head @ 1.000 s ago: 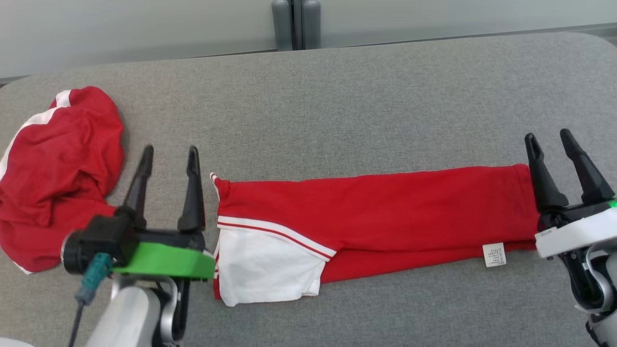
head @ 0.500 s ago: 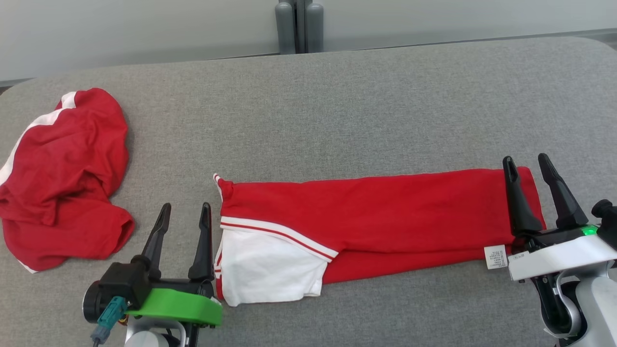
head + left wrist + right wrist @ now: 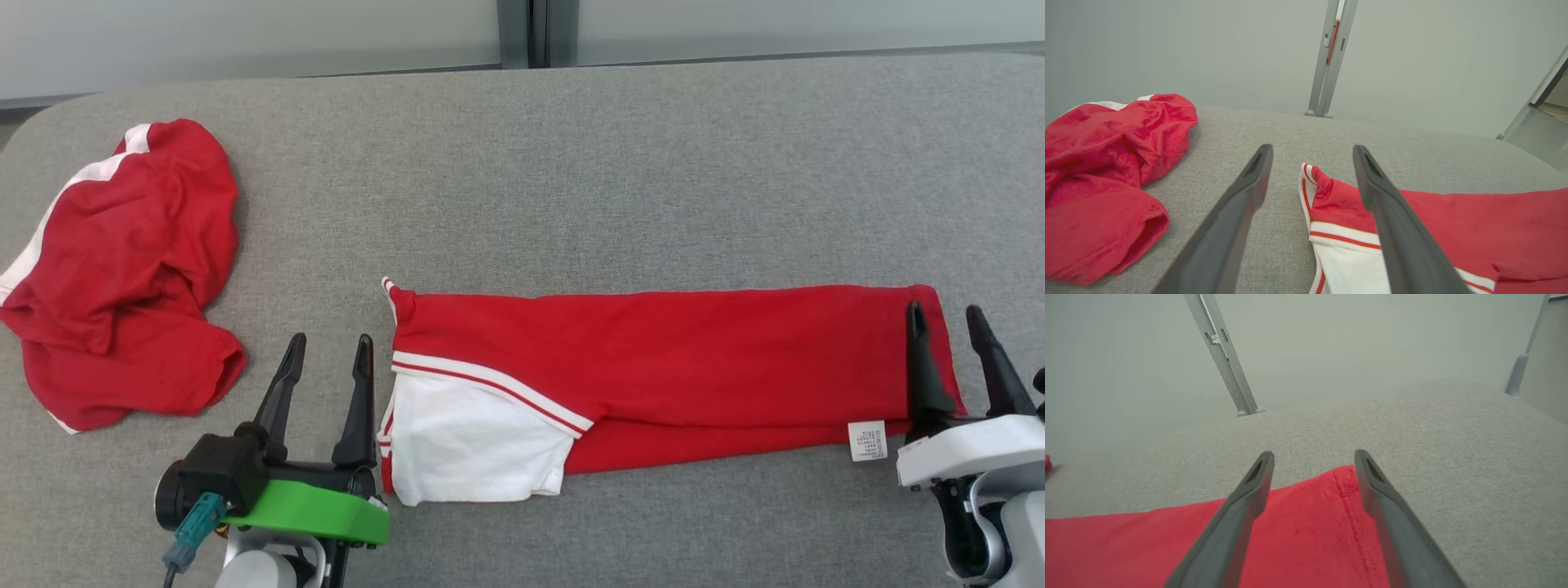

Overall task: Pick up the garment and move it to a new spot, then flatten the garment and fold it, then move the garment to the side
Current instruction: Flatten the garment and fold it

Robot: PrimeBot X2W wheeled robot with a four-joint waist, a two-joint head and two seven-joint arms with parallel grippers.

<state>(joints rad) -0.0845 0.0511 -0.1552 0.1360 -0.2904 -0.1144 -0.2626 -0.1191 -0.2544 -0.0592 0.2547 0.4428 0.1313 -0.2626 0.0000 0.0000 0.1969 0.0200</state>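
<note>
A red shirt [image 3: 694, 351], folded into a long strip, lies flat on the grey padded table [image 3: 571, 163], running from about 8 o'clock to 4 o'clock in the head view. Its white sleeve [image 3: 465, 441] is at the 8 o'clock end and a small care label [image 3: 867, 441] sits near the hem end. A second, crumpled red garment [image 3: 122, 269] sits well apart at 9 o'clock.

The left gripper [image 3: 331, 338] is at 7 o'clock, just beside the collar end, with its fingers spread wide and nothing between them. The right gripper [image 3: 944, 309] is at 4 o'clock, equally wide and empty. One of its fingers is over the red cloth and the other is past the hem. Whether they touch the fabric cannot be told.

Since a second ago the camera has shifted. Measured against the shirt, both grippers have drawn back toward 6 o'clock, and their tips no longer reach past its far edge. The shirt keeps the same shape.
</note>
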